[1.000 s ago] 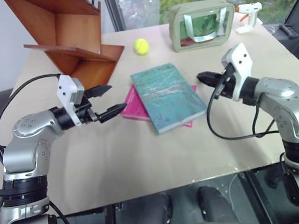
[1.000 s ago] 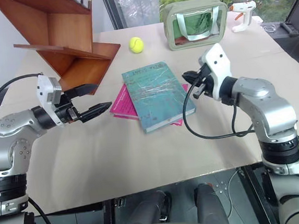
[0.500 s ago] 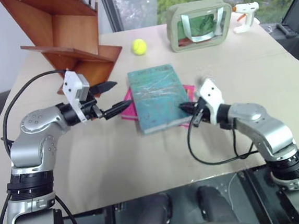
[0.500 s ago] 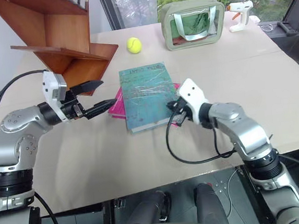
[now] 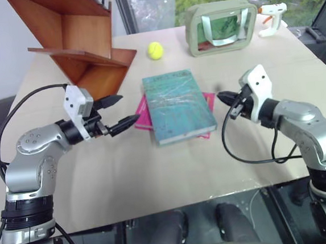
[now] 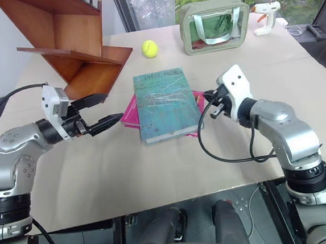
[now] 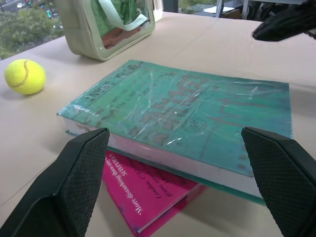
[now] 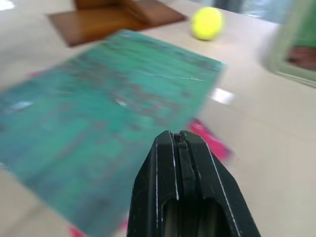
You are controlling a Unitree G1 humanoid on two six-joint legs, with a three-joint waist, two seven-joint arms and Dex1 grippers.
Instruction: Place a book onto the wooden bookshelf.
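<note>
On table (image 5: pixel 99 179), book (image 5: pixel 177 105) flat, long axis toward window; left jaws wide, right closed, both empty.

Table (image 5: pixel 156 179): beige top, spans most of the frame. Pink book (image 5: pixel 143 119): lies flat at centre, mostly covered by another book, its edges showing on either side. Tennis ball (image 5: pixel 155 50): yellow, upper centre, resting alone on the table. Framed bag (image 5: pixel 220 27): grey-green, clear front panel, upright at upper right. White glue gun (image 5: pixel 271 16): far upper right, just beyond the bag.
</note>
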